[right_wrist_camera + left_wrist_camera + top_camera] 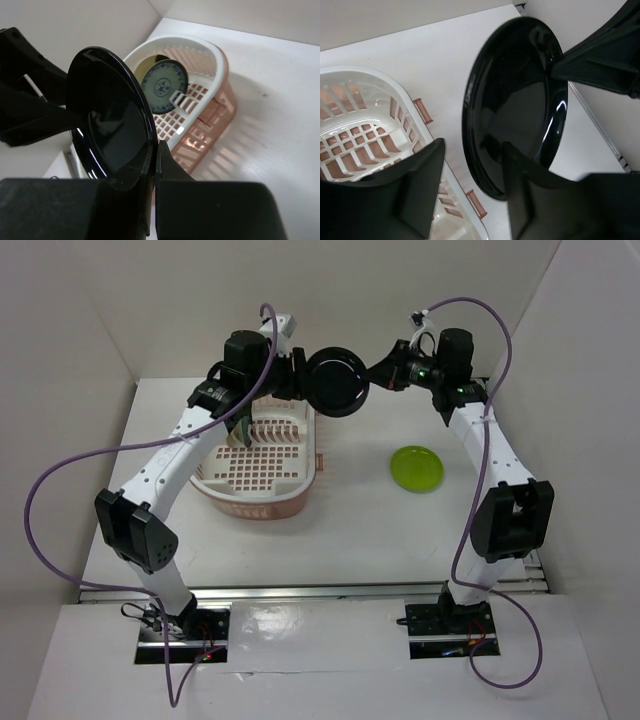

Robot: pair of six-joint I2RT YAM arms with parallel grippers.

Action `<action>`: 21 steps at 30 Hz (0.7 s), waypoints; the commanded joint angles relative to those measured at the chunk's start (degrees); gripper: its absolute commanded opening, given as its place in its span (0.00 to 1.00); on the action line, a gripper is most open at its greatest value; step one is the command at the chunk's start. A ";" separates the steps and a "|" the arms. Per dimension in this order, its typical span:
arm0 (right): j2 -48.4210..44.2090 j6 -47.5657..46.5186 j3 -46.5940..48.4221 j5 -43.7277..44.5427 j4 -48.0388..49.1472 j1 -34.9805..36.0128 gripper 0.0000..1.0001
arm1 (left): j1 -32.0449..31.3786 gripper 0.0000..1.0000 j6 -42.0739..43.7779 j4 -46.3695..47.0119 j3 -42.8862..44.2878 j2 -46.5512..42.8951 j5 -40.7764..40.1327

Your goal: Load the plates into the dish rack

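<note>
A glossy black plate (335, 380) (515, 100) (107, 115) hangs on edge in the air just right of the dish rack's (265, 495) (380, 80) (215, 55) far end. My right gripper (372, 375) (155, 150) is shut on its right rim. My left gripper (298, 380) (474, 150) is open and straddles the opposite rim, with a gap showing between one finger and the plate. A blue-green patterned plate (164, 86) stands upright in the rack, a cream plate (142, 65) behind it. The lime green plate (417, 468) lies flat on the table to the right.
White walls enclose the table at the back and both sides. Purple cables loop from both arms. The left arm's forearm passes over the rack's left side.
</note>
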 commanded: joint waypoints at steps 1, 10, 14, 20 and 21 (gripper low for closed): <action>-3.47 6.05 -2.41 -7.47 10.90 0.00 0.00 | 0.12 0.56 -0.26 4.08 1.75 1.10 1.32; -1.72 6.59 -2.95 -6.87 11.45 0.53 1.00 | 0.65 0.00 -1.40 5.31 2.45 1.10 -0.08; -1.72 4.13 -3.65 0.33 6.97 0.53 1.00 | 0.65 0.00 1.41 3.37 3.51 -0.29 -7.36; -2.24 2.02 -4.18 8.17 3.09 0.00 1.00 | -3.30 0.00 13.27 0.82 4.13 -1.71 -38.69; -2.24 2.02 -4.18 8.17 3.09 0.00 1.00 | -3.31 0.00 14.15 0.82 4.13 -1.71 -38.76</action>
